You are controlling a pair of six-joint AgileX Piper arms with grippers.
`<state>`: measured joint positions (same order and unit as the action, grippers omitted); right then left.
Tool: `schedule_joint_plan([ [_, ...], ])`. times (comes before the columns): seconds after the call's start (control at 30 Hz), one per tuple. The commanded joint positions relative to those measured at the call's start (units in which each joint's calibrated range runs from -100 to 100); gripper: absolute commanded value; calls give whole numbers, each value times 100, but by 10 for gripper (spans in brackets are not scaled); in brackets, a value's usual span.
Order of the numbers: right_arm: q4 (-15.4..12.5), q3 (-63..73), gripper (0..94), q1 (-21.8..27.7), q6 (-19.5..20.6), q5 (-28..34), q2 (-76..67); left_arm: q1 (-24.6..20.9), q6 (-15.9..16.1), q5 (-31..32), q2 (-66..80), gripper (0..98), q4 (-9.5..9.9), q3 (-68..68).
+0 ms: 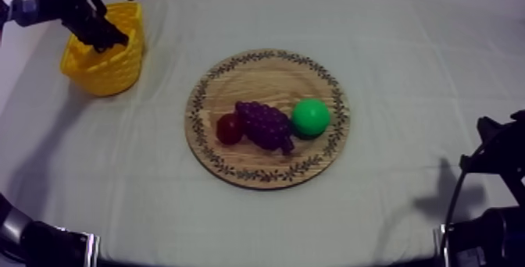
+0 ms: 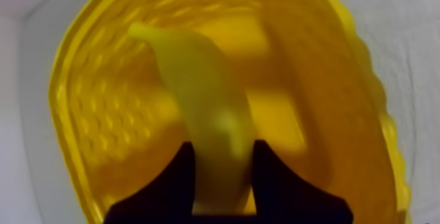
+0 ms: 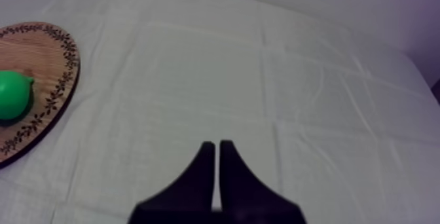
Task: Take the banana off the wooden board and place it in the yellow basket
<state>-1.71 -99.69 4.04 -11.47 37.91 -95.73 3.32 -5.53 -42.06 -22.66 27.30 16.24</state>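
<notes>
L gripper (image 2: 222, 149) is clamped on the long yellow toy banana (image 2: 196, 89), 1 black finger each side of its near end. The fruit points down into the yellow woven plastic basket (image 1: 105, 71), already w/in its walls. Step in hand, prob.: release. To do it well, open fully, stay centred btwn basket walls, then lift straight up so nothing snags the rim. R gripper (image 3: 217, 147) is closed on nothing, well apart from basket, beyond the round wooden board (image 1: 269, 71).
</notes>
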Motion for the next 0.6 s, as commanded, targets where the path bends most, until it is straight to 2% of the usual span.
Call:
schedule_joint_plan([
  [0.0, -2, 3, 3, 2, -1, -1, -2, -34, -49, 237, -49, 268, -35, -2],
  [0.23, -2, 3, 3, 2, 1, -1, -2, -85, -102, 645, -198, 425, -107, -13],
  [0.47, -2, 3, 3, 2, 1, -1, -2, -111, -186, 821, -47, 453, -119, 89],
  [0.57, -2, 3, 3, 2, 1, -1, -2, -116, -207, 993, 132, 423, -120, 259],
])
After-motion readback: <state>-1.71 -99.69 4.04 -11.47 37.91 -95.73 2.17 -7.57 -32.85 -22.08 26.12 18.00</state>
